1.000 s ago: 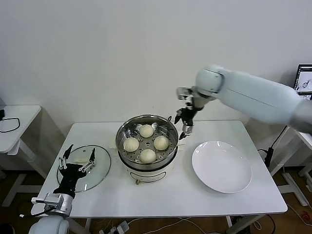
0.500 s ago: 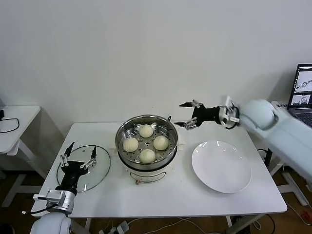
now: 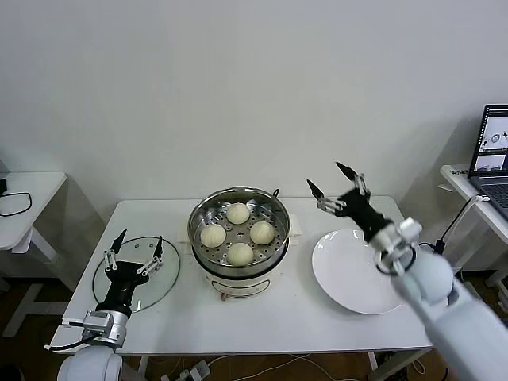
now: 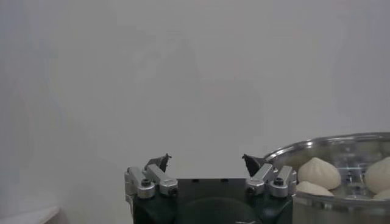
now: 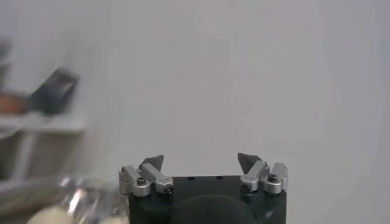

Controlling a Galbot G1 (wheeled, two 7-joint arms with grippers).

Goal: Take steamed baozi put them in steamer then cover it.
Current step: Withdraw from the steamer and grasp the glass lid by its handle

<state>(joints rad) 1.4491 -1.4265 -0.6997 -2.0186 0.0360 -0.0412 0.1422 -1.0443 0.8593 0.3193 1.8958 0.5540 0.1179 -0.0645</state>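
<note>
Four steamed baozi point(image 3: 239, 232) sit on the perforated tray inside the steamer point(image 3: 202, 214), which stands uncovered at the middle of the white bench point(image 3: 278, 317). On the robot's left, well apart from the pot, the glass lid point(image 3: 168, 274) lies flat; the left claw point(image 3: 133, 252) hovers over it, spread wide and holding nothing. On the other side a bare white plate point(image 3: 353, 278) rests near the steamer. The right claw point(image 3: 332, 181) is raised above the plate's far edge, wide open, empty
</note>
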